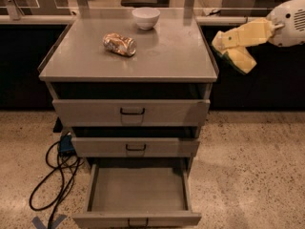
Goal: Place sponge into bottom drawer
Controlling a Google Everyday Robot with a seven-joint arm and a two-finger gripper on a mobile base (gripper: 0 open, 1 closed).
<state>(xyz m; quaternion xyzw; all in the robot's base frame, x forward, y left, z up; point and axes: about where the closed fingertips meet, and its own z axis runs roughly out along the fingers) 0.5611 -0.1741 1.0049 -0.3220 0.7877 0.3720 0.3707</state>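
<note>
gripper (225, 45) sits just off the right edge of the cabinet (167, 56), clamped on the sponge (240, 59), bottom drawer (138, 219) open below

We are seeing matt grey metal on the tabletop (181, 61) and bottom drawer (138, 191), a shiny can (119, 44), a glossy bowl (146, 17), and a foamy sponge (241, 60) clamped in the smooth end effector (225, 44) right of the tabletop.

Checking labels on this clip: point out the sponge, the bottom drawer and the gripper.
sponge (240, 60), camera view, its lower yellow face.
bottom drawer (138, 190), camera view, bare tray floor.
gripper (228, 43), camera view, right of cabinet top (167, 56), at sponge's upper edge.
</note>
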